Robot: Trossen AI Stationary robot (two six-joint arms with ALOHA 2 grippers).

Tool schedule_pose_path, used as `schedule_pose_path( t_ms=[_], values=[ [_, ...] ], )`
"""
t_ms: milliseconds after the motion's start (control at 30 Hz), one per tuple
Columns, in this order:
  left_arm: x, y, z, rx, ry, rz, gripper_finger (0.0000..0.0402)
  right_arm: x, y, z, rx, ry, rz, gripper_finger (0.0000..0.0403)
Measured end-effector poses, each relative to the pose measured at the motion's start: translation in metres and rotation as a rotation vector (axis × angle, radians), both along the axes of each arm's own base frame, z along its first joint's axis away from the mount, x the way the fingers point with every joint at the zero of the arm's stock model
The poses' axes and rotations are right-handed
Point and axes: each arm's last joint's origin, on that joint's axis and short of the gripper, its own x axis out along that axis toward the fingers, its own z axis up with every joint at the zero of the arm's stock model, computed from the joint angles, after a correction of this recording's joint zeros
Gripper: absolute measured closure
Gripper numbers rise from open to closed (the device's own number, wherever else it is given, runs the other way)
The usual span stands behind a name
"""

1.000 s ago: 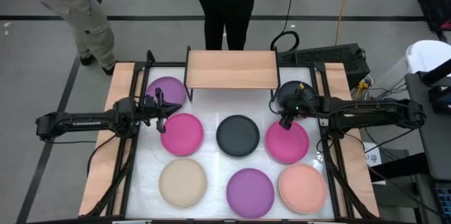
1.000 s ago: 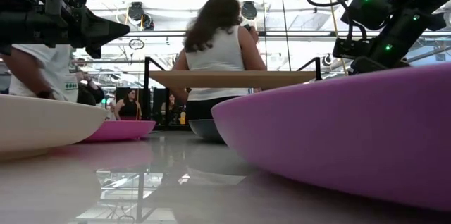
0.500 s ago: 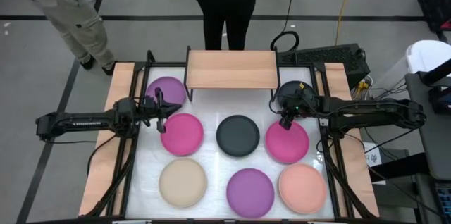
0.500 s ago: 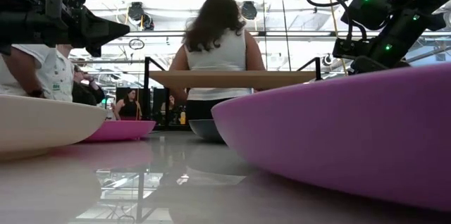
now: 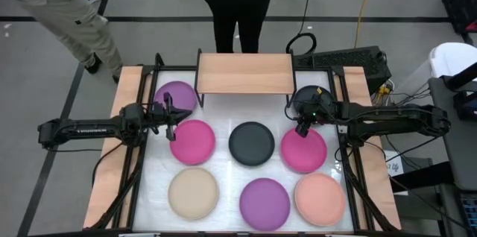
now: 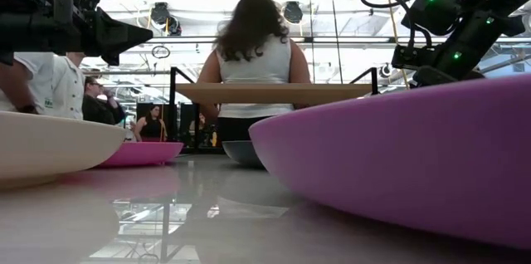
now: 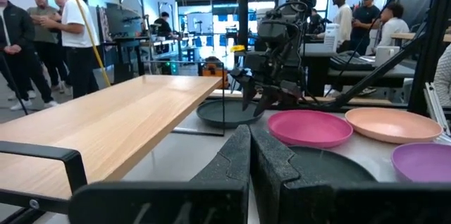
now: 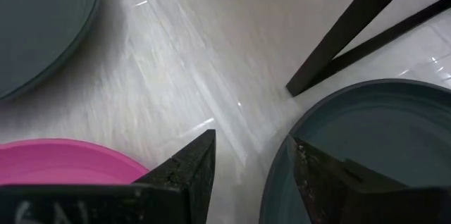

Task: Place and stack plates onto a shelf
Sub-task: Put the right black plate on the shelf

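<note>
The light-wood shelf (image 5: pixel 244 73) stands at the table's far edge. Eight plates show in the high view: purple (image 5: pixel 177 95), magenta (image 5: pixel 192 141), dark (image 5: pixel 251 143), magenta (image 5: pixel 303 151), beige (image 5: pixel 193 193), purple (image 5: pixel 264 202), salmon (image 5: pixel 320 199), and a second dark plate (image 8: pixel 366 146) that lies by the shelf's right leg (image 8: pixel 359 30), mostly under my right arm. My right gripper (image 8: pixel 251 139) is open, pointing down over that plate's rim. My left gripper (image 5: pixel 173 115) is shut and hovers raised between the far purple plate and the left magenta one. My right gripper stands open over the rim (image 8: pixel 278 175) of the second dark plate, coming from above. One finger (image 8: pixel 190 168) is outside the rim and the other (image 8: pixel 317 175) is over the plate's inside. Whether either finger touches the plate I cannot tell.
The plates lie flat on the white tabletop (image 5: pixel 223 166) with narrow gaps between them. A black frame (image 5: pixel 141 155) runs along both table sides. A person (image 5: pixel 238 6) stands just beyond the shelf, and another (image 5: pixel 74 6) is past the far left corner.
Both arms and all plates have kept still. The person beyond the far left corner has stayed in about the same place.
</note>
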Motion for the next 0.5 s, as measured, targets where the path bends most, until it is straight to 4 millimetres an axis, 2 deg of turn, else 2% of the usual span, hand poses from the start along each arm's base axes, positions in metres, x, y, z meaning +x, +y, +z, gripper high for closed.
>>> schedule_pose_path(
  t_ms=[233, 500],
  values=[
    [-0.003, -0.001, 0.016, -0.009, -0.176, -0.009, 0.0398, -0.001, 0.001, -0.001, 0.019, 0.003, -0.001, 0.0245],
    [-0.004, -0.001, 0.018, 0.008, -0.195, -0.007, 0.0398, -0.002, 0.001, -0.005, 0.052, 0.043, -0.012, 0.0245]
  ],
)
